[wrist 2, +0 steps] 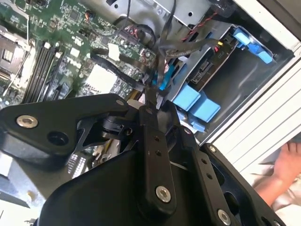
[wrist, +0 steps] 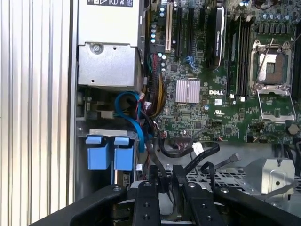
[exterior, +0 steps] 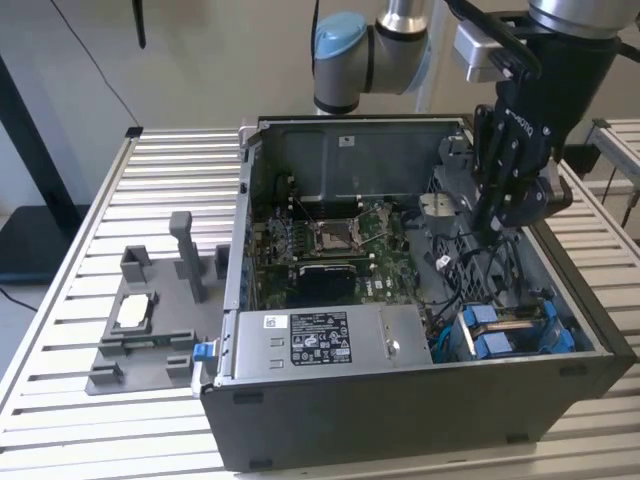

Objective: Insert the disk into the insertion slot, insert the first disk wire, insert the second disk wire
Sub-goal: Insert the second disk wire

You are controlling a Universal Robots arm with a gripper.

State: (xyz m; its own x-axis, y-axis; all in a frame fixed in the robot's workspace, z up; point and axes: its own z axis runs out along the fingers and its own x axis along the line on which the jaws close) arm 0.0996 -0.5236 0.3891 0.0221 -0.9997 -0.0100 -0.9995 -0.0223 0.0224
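Note:
The disk (exterior: pixel 497 338) sits in the insertion slot (exterior: pixel 556 333) at the case's corner on the exterior view's right, its blue carrier tabs (wrist: pixel 107 153) facing up. In the second wrist view the disk's connector edge (wrist 2: pixel 207 70) shows inside the grey bay (wrist 2: pixel 237 82). My gripper (exterior: pixel 490 232) hangs inside the case just behind the bay. Its fingers (wrist: pixel 146 188) stand close together on a thin black disk wire (wrist 2: pixel 149 84) that ends in a black plug (wrist 2: pixel 163 81). The gripper (wrist 2: pixel 151 95) holds that wire a short way off the disk's connector edge.
The silver power-supply box (exterior: pixel 320 336) runs along the case's front wall beside the bay. The green motherboard (exterior: pixel 330 250) fills the middle, with loose black and blue cables (wrist: pixel 134 115) near the bay. A grey fixture (exterior: pixel 140 330) lies on the slatted table. A person's hand (wrist 2: pixel 288 165) rests outside the case.

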